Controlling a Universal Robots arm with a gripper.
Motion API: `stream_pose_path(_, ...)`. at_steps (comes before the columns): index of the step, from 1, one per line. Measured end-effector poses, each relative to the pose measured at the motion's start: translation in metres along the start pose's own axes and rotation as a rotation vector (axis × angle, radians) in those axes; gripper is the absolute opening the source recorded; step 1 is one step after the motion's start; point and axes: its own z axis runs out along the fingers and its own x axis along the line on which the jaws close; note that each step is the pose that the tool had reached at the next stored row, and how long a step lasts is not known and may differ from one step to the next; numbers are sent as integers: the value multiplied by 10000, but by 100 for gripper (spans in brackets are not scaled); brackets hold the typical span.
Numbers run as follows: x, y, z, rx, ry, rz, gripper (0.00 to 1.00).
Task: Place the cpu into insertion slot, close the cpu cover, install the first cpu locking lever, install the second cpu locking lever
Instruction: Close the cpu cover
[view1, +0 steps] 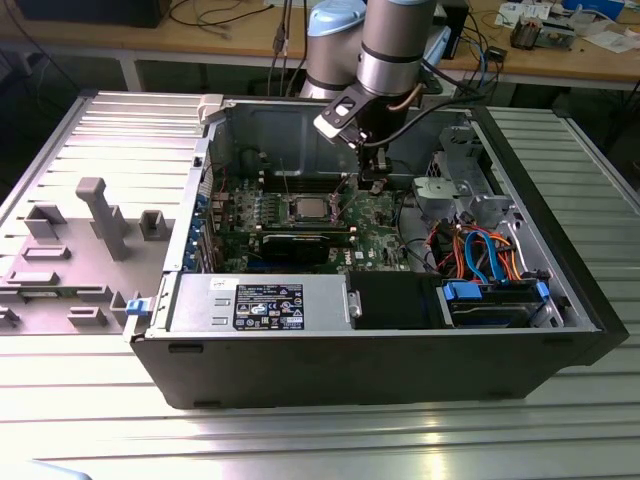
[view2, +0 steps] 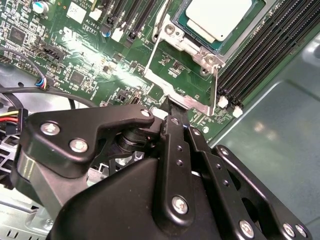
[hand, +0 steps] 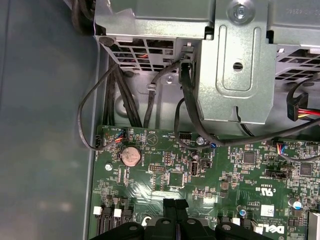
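tool (view2: 171, 107) closed up, tips resting against the cpu cover (view2: 184, 98)

Black printed label (view1: 268, 305) on power supply (view1: 200, 300), white lettering (hand: 267, 229) on circuit board (hand: 200, 185)

The cpu (view2: 220, 17) has a pale, matt metal top, duller than the bright, polished steel of the cpu cover (view2: 187, 100). The green circuit board (view2: 90, 55) is lacquered and throws back glare. The gripper (hand: 175, 205) is matt black, its links pinned with shiny screws. The case (view1: 300, 130) is plain grey sheet metal, smooth and dull. The table (view1: 300, 440) is ribbed aluminium with a soft sheen. The cables (hand: 87, 115) look like smooth black plastic.
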Motion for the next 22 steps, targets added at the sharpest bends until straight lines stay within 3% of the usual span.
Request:
stream_pose_path(14, 2, -28, 0, 0, 0, 0, 11)
stream_pose_path(18, 10, -121, 0, -1, 0, 0, 11)
stream_pose_path(22, 13, -158, 1, 0, 1, 0, 11)
